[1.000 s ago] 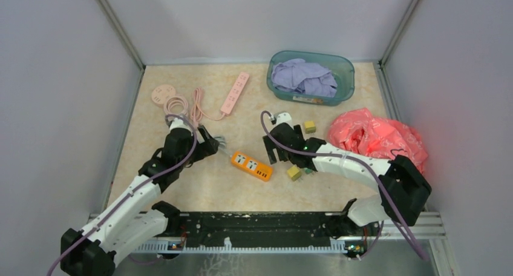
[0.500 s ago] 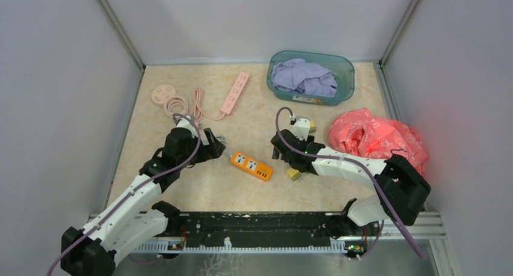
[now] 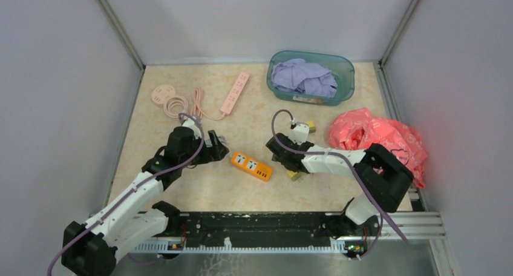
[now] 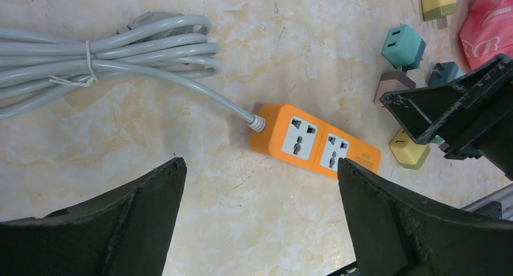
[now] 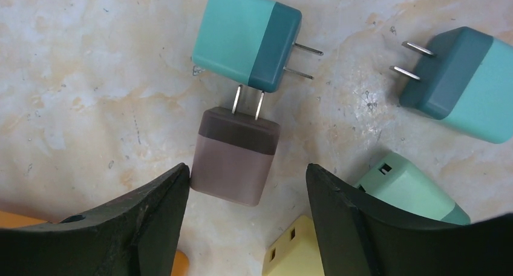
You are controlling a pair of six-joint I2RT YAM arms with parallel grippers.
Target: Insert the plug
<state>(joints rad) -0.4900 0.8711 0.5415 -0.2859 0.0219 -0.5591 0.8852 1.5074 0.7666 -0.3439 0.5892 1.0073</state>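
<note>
An orange power strip (image 3: 251, 166) with two sockets lies mid-table; it also shows in the left wrist view (image 4: 314, 141), its grey cord (image 4: 109, 52) coiled to the left. My left gripper (image 4: 260, 185) is open and empty, just left of the strip. My right gripper (image 5: 248, 194) is open, low over a cluster of plug adapters. A mauve plug (image 5: 235, 155) lies between its fingers, touching the left finger (image 5: 163, 203), prongs pointing away. Teal plugs (image 5: 248, 37) (image 5: 460, 82), a mint plug (image 5: 411, 188) and a yellow plug (image 5: 296, 252) lie around it.
A pink power strip (image 3: 235, 92) with coiled cord and round adapter (image 3: 162, 94) lies at the back left. A teal bin (image 3: 311, 76) of purple cloth stands at the back. A red plastic bag (image 3: 378, 137) lies at the right. A yellow plug (image 3: 311, 126) lies near it.
My right gripper has moved down over the plug cluster right of the orange strip. My left gripper has shifted slightly toward the strip.
</note>
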